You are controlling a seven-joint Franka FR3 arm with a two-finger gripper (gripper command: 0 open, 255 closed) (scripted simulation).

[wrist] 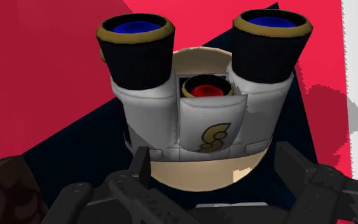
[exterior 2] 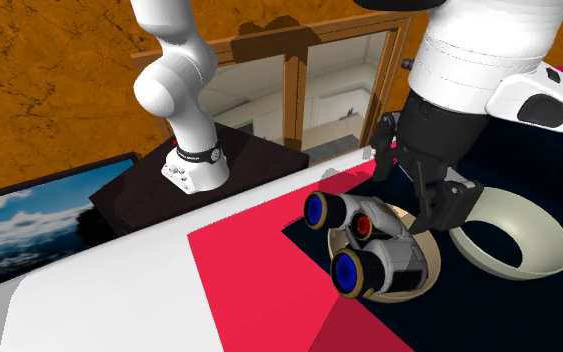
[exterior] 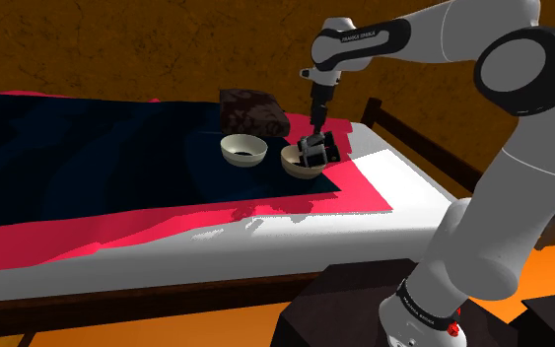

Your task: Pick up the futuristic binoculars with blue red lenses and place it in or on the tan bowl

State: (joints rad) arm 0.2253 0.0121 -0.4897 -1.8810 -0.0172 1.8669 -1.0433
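Note:
The binoculars [exterior 2: 374,245] are white-bodied, with black barrels, two blue lenses and a small red lens in the middle. They lie across the tan bowl [exterior 2: 405,291], with the lens ends jutting past its rim. In the wrist view the binoculars [wrist: 196,108] rest over the bowl [wrist: 203,179], and my gripper [wrist: 215,159] is at their rear end. Its fingers stand apart on either side, with a strip of bowl showing between the body and one finger [exterior 2: 439,212]. In the shoulder view the gripper [exterior: 312,150] hangs low over the bowl [exterior: 298,166].
A second, paler bowl [exterior: 243,150] stands just to the shoulder view's left of the tan one. A brown patterned cushion [exterior: 253,111] lies behind both. They sit on a bed with navy and red covers [exterior: 359,187]; its white edge faces my stand.

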